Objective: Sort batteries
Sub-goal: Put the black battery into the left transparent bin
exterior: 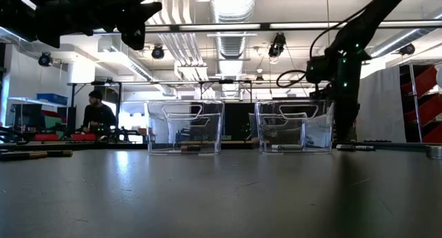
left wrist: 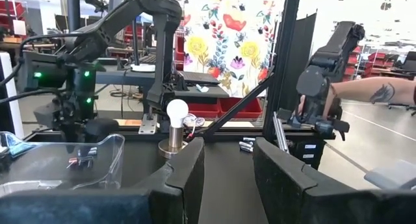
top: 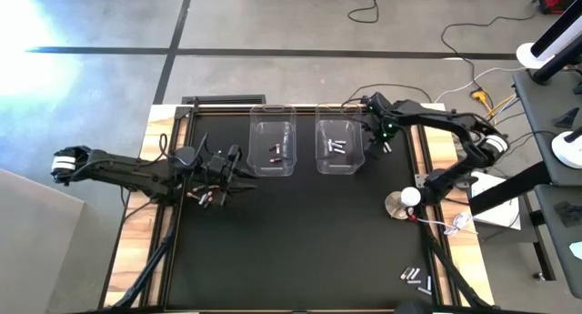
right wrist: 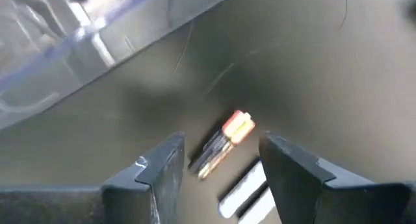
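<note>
- Right gripper (right wrist: 221,169) hangs low over the desk (top: 300,241), jaws released, with a dark battery with a red end (right wrist: 222,145) lying between them, not grasped.
- A silvery battery (right wrist: 246,190) lies beside it, partly cut off.
- Left gripper (left wrist: 227,175) has its jaws apart and empty.
- Both clear bins (top: 273,148) hold batteries too small to make out.

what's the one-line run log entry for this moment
task: sort batteries | right gripper: open over dark red-tipped battery beside right clear plastic bin | left gripper: open, beside left clear plastic bin
</note>
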Controlling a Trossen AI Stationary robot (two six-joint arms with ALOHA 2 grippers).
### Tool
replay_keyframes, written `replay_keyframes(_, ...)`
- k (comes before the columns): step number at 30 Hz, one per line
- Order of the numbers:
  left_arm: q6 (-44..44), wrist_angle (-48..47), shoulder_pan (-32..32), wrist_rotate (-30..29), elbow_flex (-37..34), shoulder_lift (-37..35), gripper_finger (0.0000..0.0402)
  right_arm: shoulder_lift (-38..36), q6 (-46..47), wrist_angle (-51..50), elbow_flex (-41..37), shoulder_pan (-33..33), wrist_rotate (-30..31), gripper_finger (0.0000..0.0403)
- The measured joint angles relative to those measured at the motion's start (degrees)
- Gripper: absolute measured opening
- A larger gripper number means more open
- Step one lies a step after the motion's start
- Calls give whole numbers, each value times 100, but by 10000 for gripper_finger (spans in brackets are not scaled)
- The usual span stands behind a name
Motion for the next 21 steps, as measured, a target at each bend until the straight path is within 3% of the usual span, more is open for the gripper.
replay_keyframes(10, 2, -13, -1, 0, 0, 0, 111, 533, -436, 91, -8, 0, -10, 185)
replay_keyframes(21, 2, -26, -2, 0, 0, 0, 111, 775, -679, 140, -9, -7, 26, 118)
